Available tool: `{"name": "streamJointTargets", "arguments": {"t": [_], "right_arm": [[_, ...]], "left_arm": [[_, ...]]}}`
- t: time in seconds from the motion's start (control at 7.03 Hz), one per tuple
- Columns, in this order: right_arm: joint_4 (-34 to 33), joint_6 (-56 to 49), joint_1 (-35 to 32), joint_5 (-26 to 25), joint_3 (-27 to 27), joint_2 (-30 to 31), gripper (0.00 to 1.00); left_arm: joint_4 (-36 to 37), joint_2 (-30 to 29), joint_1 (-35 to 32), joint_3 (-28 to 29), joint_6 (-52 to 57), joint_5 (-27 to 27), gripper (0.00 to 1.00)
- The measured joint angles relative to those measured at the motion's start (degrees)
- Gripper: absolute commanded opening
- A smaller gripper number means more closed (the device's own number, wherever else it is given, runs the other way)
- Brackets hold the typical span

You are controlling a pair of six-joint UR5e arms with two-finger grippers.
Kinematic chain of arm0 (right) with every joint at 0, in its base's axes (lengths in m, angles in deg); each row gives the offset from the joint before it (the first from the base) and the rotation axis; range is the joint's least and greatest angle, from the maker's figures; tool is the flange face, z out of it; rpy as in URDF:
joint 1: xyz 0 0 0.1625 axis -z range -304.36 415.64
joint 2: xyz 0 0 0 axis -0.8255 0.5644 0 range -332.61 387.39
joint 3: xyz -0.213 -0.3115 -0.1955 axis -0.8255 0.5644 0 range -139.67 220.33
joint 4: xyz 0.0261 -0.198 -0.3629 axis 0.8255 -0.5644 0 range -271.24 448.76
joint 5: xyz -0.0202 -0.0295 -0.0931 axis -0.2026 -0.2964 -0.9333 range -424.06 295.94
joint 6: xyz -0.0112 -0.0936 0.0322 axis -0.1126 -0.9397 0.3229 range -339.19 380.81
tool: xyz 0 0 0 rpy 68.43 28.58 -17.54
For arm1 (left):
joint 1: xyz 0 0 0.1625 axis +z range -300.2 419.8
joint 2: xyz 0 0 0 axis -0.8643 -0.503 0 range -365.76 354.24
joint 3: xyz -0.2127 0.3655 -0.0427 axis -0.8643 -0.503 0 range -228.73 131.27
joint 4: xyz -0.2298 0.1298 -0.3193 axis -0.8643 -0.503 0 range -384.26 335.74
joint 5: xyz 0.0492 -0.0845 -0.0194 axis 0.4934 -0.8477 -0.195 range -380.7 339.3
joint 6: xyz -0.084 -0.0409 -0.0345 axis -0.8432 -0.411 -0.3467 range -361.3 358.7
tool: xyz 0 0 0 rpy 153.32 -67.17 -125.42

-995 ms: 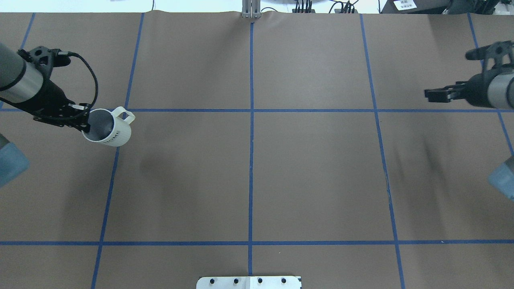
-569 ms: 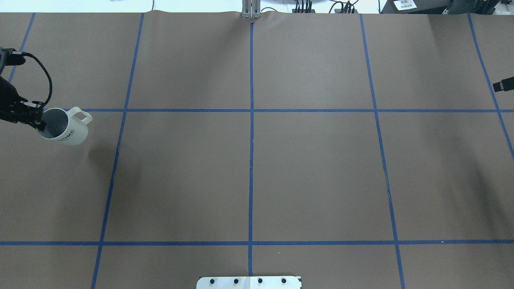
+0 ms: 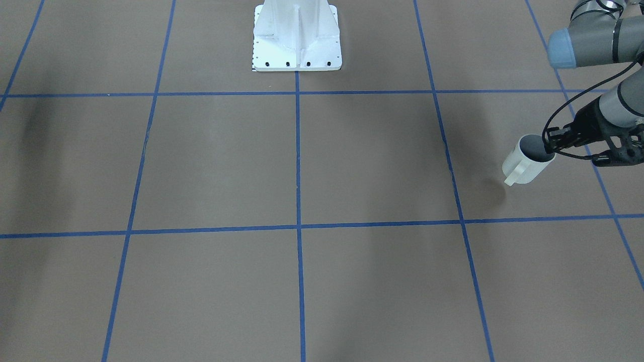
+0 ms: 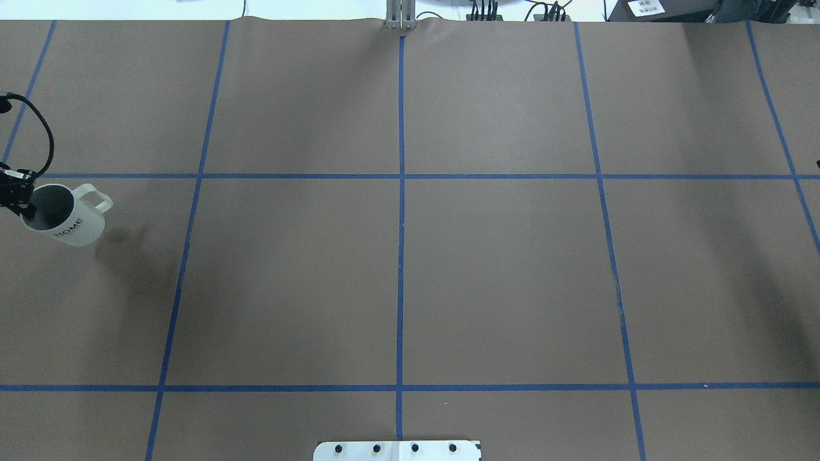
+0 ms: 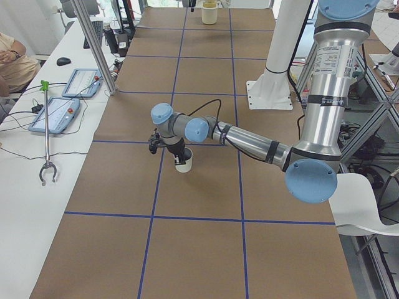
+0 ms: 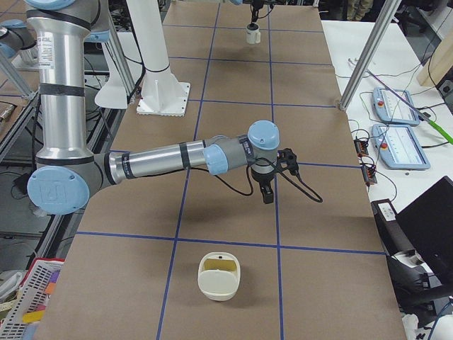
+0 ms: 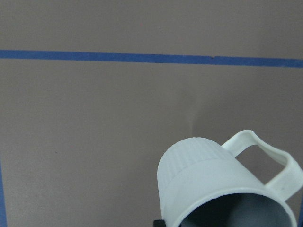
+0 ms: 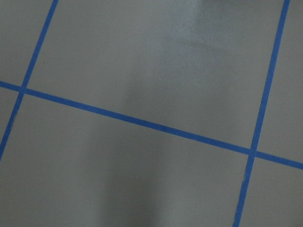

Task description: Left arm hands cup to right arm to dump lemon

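Note:
The white cup (image 4: 67,224), lettered HOME, hangs tilted a little above the brown table at the far left edge of the overhead view. It also shows in the front-facing view (image 3: 526,168), the exterior left view (image 5: 184,163) and the left wrist view (image 7: 213,184). My left gripper (image 3: 550,144) is shut on the cup's rim, one finger inside. The cup's grey inside shows no lemon; the lemon is out of sight. My right gripper (image 6: 267,195) points down over the table in the exterior right view only; it is open.
The white robot base plate (image 3: 297,50) stands at the table's middle on the robot's side. A cream container with a yellowish inside (image 6: 219,278) sits near the table's right end. Blue tape lines (image 4: 400,224) grid the table. Tablets (image 5: 62,106) lie on the side bench.
My left arm has drawn the cup steadily toward the overhead view's left edge. My right gripper has pulled back out of the overhead view on the right.

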Motion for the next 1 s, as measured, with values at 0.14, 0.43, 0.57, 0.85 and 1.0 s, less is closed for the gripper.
{"name": "streamJointTargets", "arguments": {"t": [0.14, 0.43, 0.57, 0.85, 1.0], "right_arm": [[-1.8, -0.9, 0.5, 0.1, 0.0, 0.0, 1.0], [-3.0, -2.5, 0.3, 0.2, -0.7, 0.4, 1.0], [-3.1, -2.6, 0.2, 0.2, -1.0, 0.5, 1.0], [-3.2, -2.7, -0.1, 0.2, -1.3, 0.5, 1.0], [-3.2, -2.7, -0.7, 0.3, -1.4, 0.6, 1.0]], "left_arm": [[0.2, 0.2, 0.0, 0.5, 0.1, -0.1, 0.11], [0.3, 0.5, 0.1, 0.9, 0.1, -0.5, 0.76], [0.2, 0.7, 0.1, 0.8, 0.1, -1.1, 1.0], [0.1, 1.3, 0.0, -0.8, 0.1, -1.6, 1.0], [0.1, 2.4, -0.3, -3.6, 0.1, -1.7, 1.0]]}}
